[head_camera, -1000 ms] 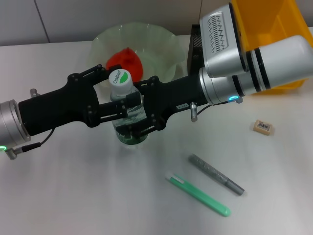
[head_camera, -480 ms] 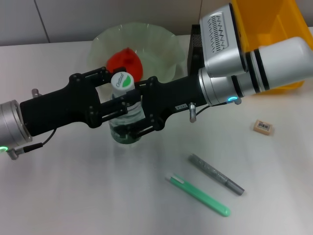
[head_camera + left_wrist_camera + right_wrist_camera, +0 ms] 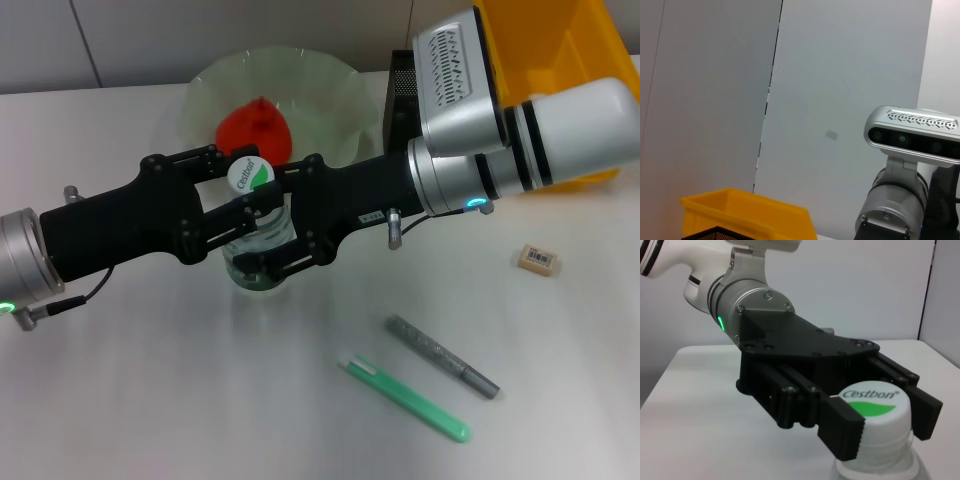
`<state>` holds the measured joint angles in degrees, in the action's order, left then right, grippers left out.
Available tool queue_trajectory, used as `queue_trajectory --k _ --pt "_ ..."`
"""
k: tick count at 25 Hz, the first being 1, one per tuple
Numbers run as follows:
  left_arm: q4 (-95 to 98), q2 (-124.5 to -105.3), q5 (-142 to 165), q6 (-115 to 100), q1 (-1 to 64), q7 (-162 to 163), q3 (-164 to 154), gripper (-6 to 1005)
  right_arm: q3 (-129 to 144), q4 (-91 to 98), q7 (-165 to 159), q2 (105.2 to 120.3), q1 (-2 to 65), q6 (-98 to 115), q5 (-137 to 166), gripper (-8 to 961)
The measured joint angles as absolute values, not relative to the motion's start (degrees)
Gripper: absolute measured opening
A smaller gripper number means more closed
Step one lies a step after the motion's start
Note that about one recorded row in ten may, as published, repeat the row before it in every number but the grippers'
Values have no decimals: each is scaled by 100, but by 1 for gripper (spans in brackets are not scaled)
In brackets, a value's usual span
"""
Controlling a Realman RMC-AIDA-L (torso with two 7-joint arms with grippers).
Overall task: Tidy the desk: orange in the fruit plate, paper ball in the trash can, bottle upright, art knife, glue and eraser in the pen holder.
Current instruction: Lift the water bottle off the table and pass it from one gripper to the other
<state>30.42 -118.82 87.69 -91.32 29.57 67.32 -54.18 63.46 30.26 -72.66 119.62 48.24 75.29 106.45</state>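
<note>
Now the bottle-righting step is in hand. The bottle (image 3: 252, 240) stands upright on the desk (image 3: 150, 400), just in front of the fruit plate (image 3: 330, 90), with its white-and-green cap (image 3: 248, 173) facing up. The left gripper (image 3: 215, 215) reaches in from the side away from the trash can (image 3: 560, 60); the right wrist view shows its jaws closing on the bottle at the cap and neck. The right gripper (image 3: 290, 225) meets the bottle from the opposite side, and its jaws appear to be closed against the clear body below the cap. The orange (image 3: 255, 130) already lies in the fruit plate behind the bottle. The pen holder (image 3: 398, 95) stands between the fruit plate and the trash can, largely hidden by the right arm. No paper ball is visible in any view.

Three small items remain on the desk, on the near side of the bottle: a grey art knife (image 3: 442, 357), a green glue stick (image 3: 405, 398) beside it, and the eraser (image 3: 537, 260), well apart toward the trash can.

By judgement, the next move calls for the left gripper to finish closing on the bottle; later both grippers can release and draw back sideways without tipping the bottle, after which one arm can fetch the knife, glue or eraser for the pen holder.
</note>
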Motion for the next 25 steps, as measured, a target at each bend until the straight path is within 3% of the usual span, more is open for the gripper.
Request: queue_trajectory --k 7,25 --pt "3089 -11861 8736 -9136 2956 6760 -5394 489 6338 3035 -7268 11960 4812 7553 10619 793" --pt "3256 -11829 8631 -8919 3049 7029 -5364 455 6346 3077 -7301 11963 4696 7680 10255 793"
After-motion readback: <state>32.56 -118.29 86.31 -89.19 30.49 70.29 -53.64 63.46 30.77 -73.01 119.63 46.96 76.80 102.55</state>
